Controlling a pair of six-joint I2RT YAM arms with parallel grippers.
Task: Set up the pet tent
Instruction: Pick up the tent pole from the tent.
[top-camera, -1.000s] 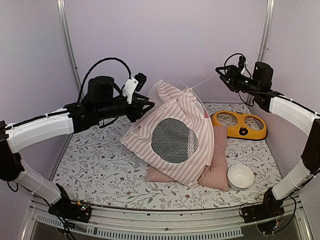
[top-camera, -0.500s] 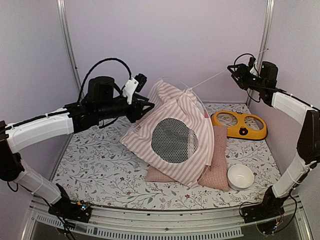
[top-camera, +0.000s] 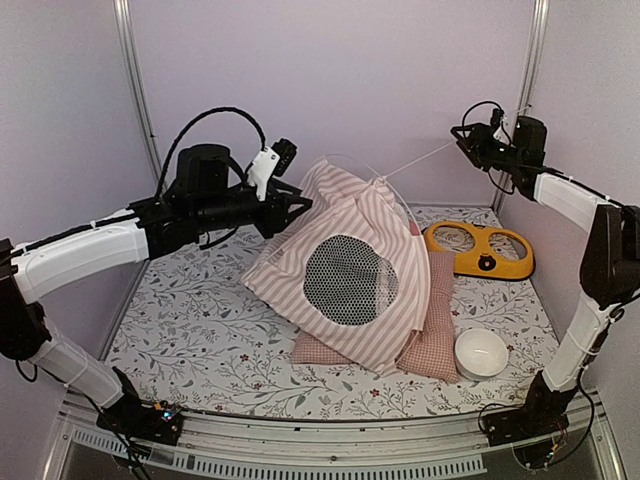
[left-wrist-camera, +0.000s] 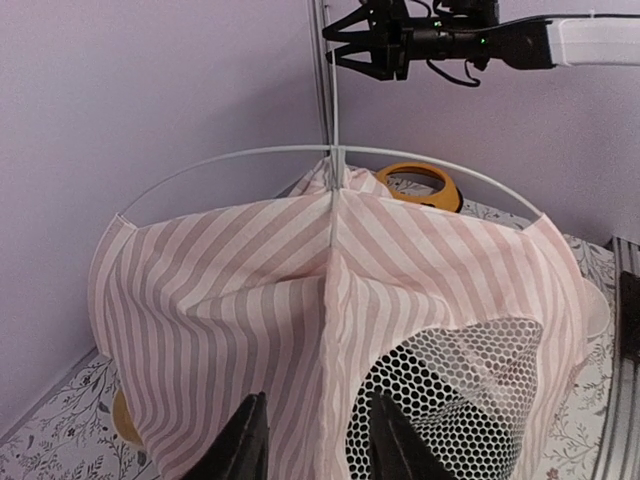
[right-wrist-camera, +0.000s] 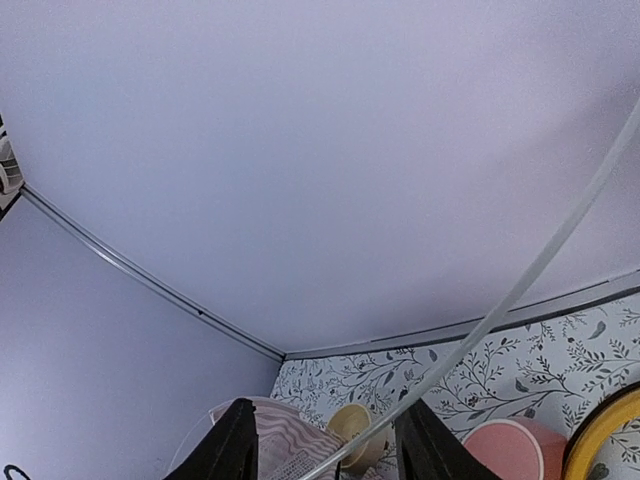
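The pet tent (top-camera: 350, 250): where is it, and what has just changed? — DESK

Mid-table, half raised, its lower edge slumped on the pink checked cushion (top-camera: 435, 335). Over the last second the right gripper (top-camera: 462, 140) has swung up and back toward the far right corner, following the thin white pole (top-camera: 420, 158) that runs out from the tent's peak. The left arm has risen a touch. — PHOTOGRAPHER

And the fingers? — DESK

The left gripper (top-camera: 298, 206) appears part open beside the striped fabric at the tent's upper left, holding nothing. The wrist view shows the seam running beyond its fingers (left-wrist-camera: 250, 445). The right fingers (right-wrist-camera: 235, 445) stand apart with the pole passing between them, gaps either side, so nothing is pinched there. My reading is that the pole's free end is about to be taken so the frame can be bent into shape. — PHOTOGRAPHER

Which way does it point? — DESK

The mesh window (top-camera: 345, 280) faces up and toward the arms. The tent's long axis slopes from the raised far peak down to the near right, and the pole carries on from the peak toward the far right. — PHOTOGRAPHER
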